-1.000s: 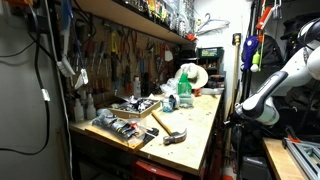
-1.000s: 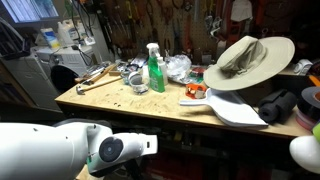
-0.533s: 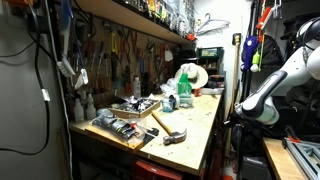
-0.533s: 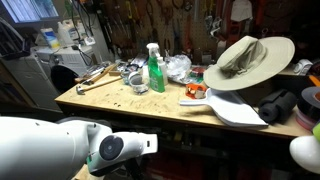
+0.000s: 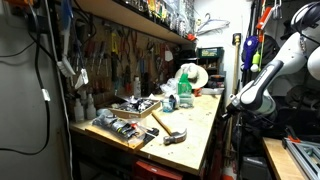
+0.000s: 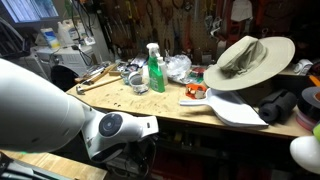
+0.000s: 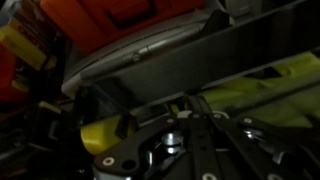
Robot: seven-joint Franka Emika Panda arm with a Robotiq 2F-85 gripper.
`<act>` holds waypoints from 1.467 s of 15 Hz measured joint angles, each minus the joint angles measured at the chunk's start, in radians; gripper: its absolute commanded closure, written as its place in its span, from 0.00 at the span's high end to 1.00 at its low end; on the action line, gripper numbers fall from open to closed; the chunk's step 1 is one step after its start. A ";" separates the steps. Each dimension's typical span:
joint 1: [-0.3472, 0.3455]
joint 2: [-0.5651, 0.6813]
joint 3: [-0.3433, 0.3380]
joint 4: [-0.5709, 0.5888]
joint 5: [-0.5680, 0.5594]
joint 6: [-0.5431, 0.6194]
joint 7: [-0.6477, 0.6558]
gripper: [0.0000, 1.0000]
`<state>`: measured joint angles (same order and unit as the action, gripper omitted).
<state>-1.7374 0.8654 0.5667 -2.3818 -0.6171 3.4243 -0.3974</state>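
Note:
My gripper [image 5: 232, 106] hangs off the side of the wooden workbench [image 5: 200, 125], below its top edge, touching nothing. In an exterior view it [image 6: 150, 126] sits in front of the bench edge [image 6: 170, 118]. In the wrist view the dark fingers [image 7: 190, 105] look closed together and empty, in front of a grey panel, yellow material [image 7: 260, 85] and an orange case [image 7: 140, 15]. On the bench are a hammer [image 5: 166, 129] [image 6: 92, 80], a green spray bottle [image 5: 184, 92] [image 6: 155, 72] and a wide-brimmed hat [image 6: 245, 58].
A tray of tools [image 5: 120, 128] lies at the near end of the bench. A white scoop [image 6: 238, 110] and an orange-handled tool [image 6: 195, 92] lie by the hat. A tool wall and shelf stand behind the bench. A second table [image 5: 290, 160] is beside the arm.
My arm has lifted and swung a little toward the bench; it now sits higher at the left of an exterior view. Nothing on the bench moved.

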 measured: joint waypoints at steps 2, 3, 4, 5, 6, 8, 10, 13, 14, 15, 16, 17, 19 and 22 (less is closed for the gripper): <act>0.017 -0.079 0.031 -0.012 0.004 -0.076 -0.006 0.00; 0.018 -0.114 0.043 -0.015 0.003 -0.135 -0.012 0.00; 0.017 -0.141 0.056 -0.015 0.000 -0.191 -0.023 0.00; 0.015 -0.166 0.073 -0.015 -0.001 -0.249 -0.037 0.00; 0.010 -0.190 0.094 -0.014 -0.001 -0.310 -0.051 0.00; -0.003 -0.235 0.142 -0.013 -0.001 -0.426 -0.081 0.00; -0.020 -0.275 0.198 -0.012 0.000 -0.533 -0.115 0.00; 0.004 -0.352 0.218 -0.015 0.106 -0.628 -0.257 0.00; 0.018 -0.384 0.214 -0.017 0.146 -0.654 -0.308 0.00; 0.028 -0.417 0.210 -0.021 0.183 -0.684 -0.359 0.00; 0.038 -0.453 0.205 -0.029 0.221 -0.718 -0.413 0.00; 0.049 -0.489 0.194 -0.037 0.257 -0.749 -0.464 0.00; 0.080 -0.567 0.161 -0.056 0.339 -0.798 -0.563 0.00; 0.153 -0.691 0.094 -0.076 0.518 -0.866 -0.696 0.33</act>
<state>-1.5840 0.1740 0.6604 -2.4579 -0.0994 2.5587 -1.0937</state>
